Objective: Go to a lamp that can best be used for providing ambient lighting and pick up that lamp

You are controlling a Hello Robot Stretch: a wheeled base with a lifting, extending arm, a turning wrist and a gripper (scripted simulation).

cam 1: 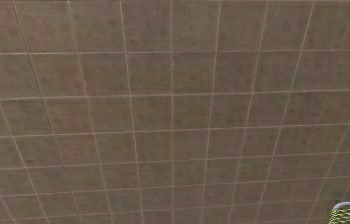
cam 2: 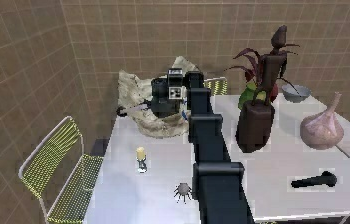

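On the white table (cam 2: 273,205) a pale, lumpy, rock-like thing (cam 2: 143,85) lies at the far left end. The dark arm (cam 2: 208,150) stretches up over the table toward it. My gripper (cam 2: 131,104) is in front of this lump, its thin fingers pointing left. I cannot tell whether it holds anything or touches the lump. A small blue and yellow upright thing (cam 2: 141,159) stands nearer, left of the arm. None of these shapes is clearly a lamp.
The table also carries a dark vase with a reddish plant (cam 2: 256,118), a pink bulb-shaped vase (cam 2: 323,125), a grey bowl (cam 2: 295,92), a black stick-like thing (cam 2: 315,181) and a small spider-like figure (cam 2: 182,190). Yellow-green mesh chairs (cam 2: 51,160) (cam 2: 216,86) stand beside it. A brown tiled wall (cam 1: 173,100) lies ahead.
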